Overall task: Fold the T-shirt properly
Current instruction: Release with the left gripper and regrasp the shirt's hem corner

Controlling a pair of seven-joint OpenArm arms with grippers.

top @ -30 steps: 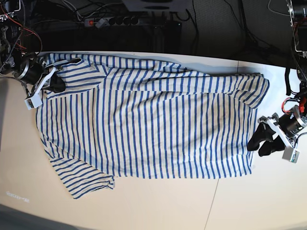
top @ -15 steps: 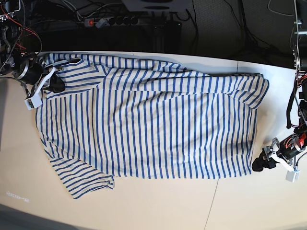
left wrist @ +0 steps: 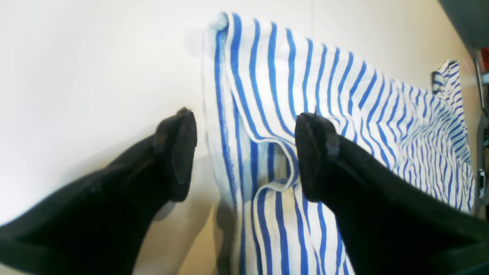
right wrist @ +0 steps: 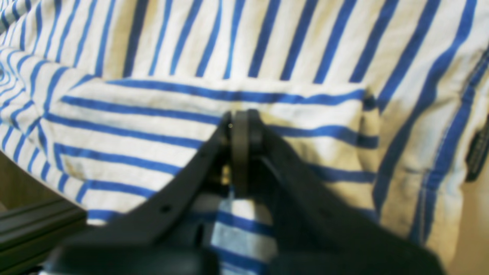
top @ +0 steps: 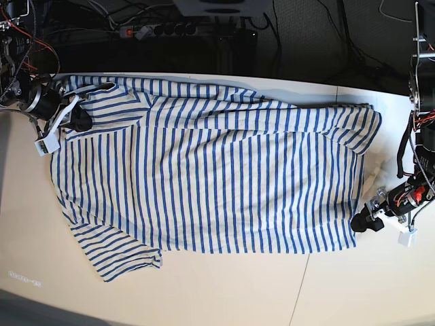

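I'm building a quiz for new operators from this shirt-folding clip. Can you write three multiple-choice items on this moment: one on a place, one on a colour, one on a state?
1. Where is the left gripper in the base view?
A. At the bottom-hem corner of the T-shirt
B. At the neck
C. Over the middle of the chest

2. What colour are the shirt's stripes?
A. Red
B. Blue
C. Green

3. How do the right gripper fingers stand?
A. Wide open above the bare table
B. Closed together above the fabric
C. Out of sight

Answers:
1 A: the base view shows it at the shirt's lower right corner, and the left wrist view shows its open fingers straddling the hem edge.
2 B: thin blue stripes on cream cloth in every view.
3 B: the right wrist view shows the tips pressed together with striped cloth lying below them.
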